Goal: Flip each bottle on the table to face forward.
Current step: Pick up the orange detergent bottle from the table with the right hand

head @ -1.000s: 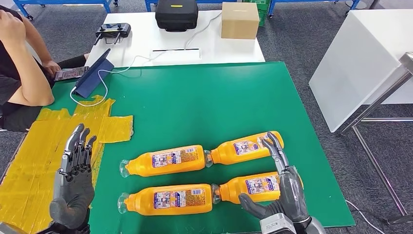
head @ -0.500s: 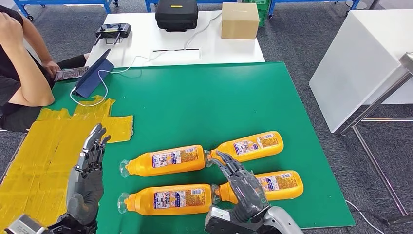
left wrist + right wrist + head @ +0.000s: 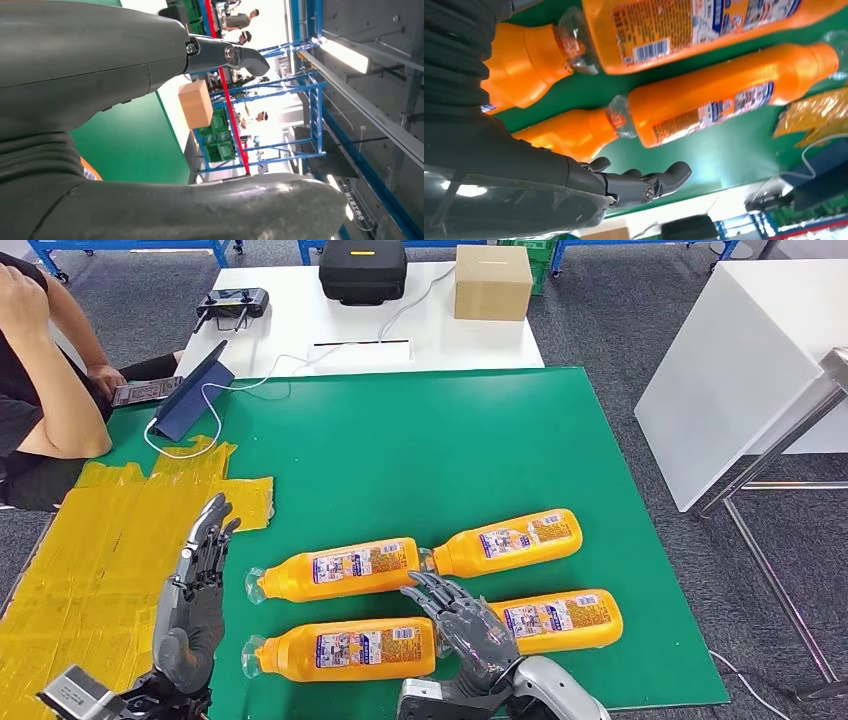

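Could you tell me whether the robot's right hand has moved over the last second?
Yes. The right hand has swept left across the green mat, from the right-hand bottles to the gap between the near pair.

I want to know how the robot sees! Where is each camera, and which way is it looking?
Head view: sits high on the robot, looking forward and down at the green table and four orange bottles; both robot hands show, left robot hand and right robot hand.
Left wrist view: sits behind the left robot hand, looking across the table towards a cardboard box and blue racks.
Right wrist view: sits behind the right robot hand, looking at the bottles up close.
Shared: head and right wrist views both show the bottles.
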`<state>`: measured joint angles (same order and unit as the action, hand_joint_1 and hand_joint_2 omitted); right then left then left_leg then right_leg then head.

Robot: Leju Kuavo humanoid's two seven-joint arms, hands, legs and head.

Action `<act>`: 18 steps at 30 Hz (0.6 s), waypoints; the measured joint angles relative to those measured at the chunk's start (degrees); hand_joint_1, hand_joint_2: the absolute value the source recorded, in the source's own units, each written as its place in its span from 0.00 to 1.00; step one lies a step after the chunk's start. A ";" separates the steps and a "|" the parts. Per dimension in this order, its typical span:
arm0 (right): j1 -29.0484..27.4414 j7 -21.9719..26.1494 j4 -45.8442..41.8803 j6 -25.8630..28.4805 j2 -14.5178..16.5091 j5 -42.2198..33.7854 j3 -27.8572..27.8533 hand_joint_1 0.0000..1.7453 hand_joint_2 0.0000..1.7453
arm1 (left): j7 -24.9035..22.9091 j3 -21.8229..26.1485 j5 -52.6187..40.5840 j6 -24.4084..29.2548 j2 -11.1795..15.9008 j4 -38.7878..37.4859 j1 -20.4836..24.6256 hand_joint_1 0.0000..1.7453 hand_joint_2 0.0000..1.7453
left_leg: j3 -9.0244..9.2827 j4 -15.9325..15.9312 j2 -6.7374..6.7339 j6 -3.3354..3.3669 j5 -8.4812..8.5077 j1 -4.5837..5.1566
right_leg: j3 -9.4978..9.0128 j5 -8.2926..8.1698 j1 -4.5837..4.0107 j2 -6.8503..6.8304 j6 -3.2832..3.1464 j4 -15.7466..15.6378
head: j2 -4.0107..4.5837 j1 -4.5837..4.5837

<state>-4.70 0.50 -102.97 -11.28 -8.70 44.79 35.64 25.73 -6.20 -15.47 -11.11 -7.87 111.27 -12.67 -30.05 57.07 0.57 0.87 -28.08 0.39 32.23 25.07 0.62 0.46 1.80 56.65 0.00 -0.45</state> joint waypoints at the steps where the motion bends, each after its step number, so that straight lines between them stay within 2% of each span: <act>1: 0.38 -0.09 0.34 -0.40 -0.01 0.23 0.33 0.00 1.00 | -0.08 -0.20 0.00 -0.01 0.01 -0.08 0.12 0.00 0.00 | 0.00 0.00 0.00 0.00 0.00 0.00 | 0.00 0.00 0.00 0.00 0.00 0.00 | 0.00 0.01; 18: 7.41 -1.91 7.20 -5.66 0.12 2.99 5.98 0.00 1.00 | -0.85 -2.69 0.37 -0.14 0.02 -1.63 2.36 0.00 0.00 | 0.00 0.00 0.00 0.00 0.00 0.00 | 0.00 0.00 0.00 0.00 0.00 0.00 | 0.00 -0.01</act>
<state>2.71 -1.42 -95.77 -16.95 -8.58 47.78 41.62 24.88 -8.88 -15.10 -11.25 -7.86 109.64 -10.30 -30.05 57.07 0.57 0.87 -28.08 0.39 32.23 25.07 0.62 0.46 1.80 56.65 0.00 -0.45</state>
